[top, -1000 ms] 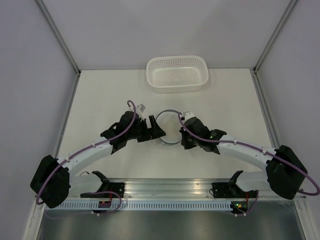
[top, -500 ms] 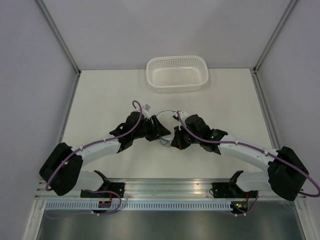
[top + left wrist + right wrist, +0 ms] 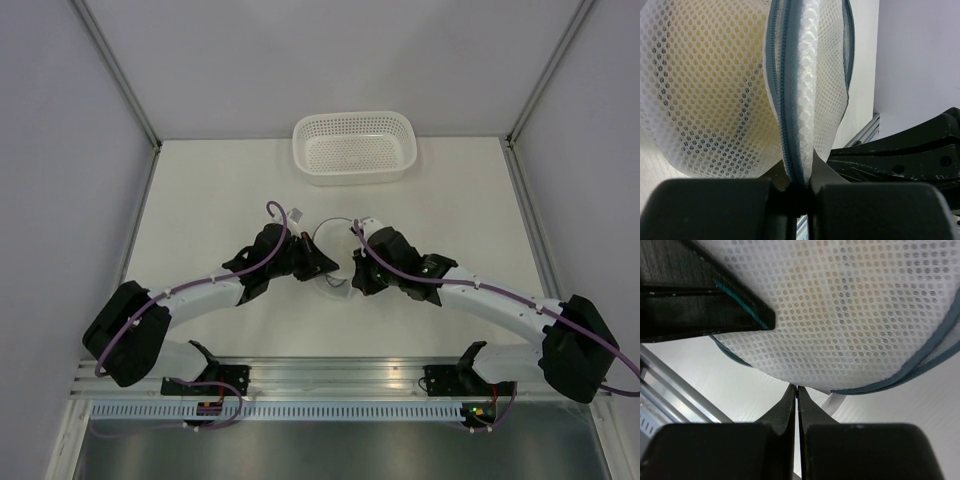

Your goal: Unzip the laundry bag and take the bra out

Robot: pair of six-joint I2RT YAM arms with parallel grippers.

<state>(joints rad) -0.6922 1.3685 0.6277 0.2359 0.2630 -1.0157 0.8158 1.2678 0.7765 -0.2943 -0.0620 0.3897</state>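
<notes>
White table (image 3: 200, 180) spreads under me, boxed by pale grey walls on the left, right and far sides. Nearest is the metal rail (image 3: 340, 375) where both my arms are bolted. From there they reach forward and bend inward, so that my two grippers meet at mid table.

My left gripper (image 3: 799, 187) is clamped on the bag (image 3: 705, 100). Its fingers press together on the dark zipper (image 3: 785, 100), which runs straight up from the pinch. Along the stretch that shows, the zipper's two edges are parted higher up. White mesh bulges to the left and right of that rim.

My right gripper (image 3: 797, 390) comes in from the right. Its fingers are together, with only a hairline between them. The tips touch the bag's lower edge. I cannot tell whether any mesh is caught between them. A thin white strip (image 3: 832, 400) hangs from the edge just right of the tips.

The bag sits between the two grippers, held on edge rather than lying flat. The bra (image 3: 695, 55) is inside it. It shows through the mesh as a yellow glow, with a darker patch lower down.

Farther off, well apart from the bag, the white basket (image 3: 355, 147) rests at the far edge of the table, a little right of centre.
</notes>
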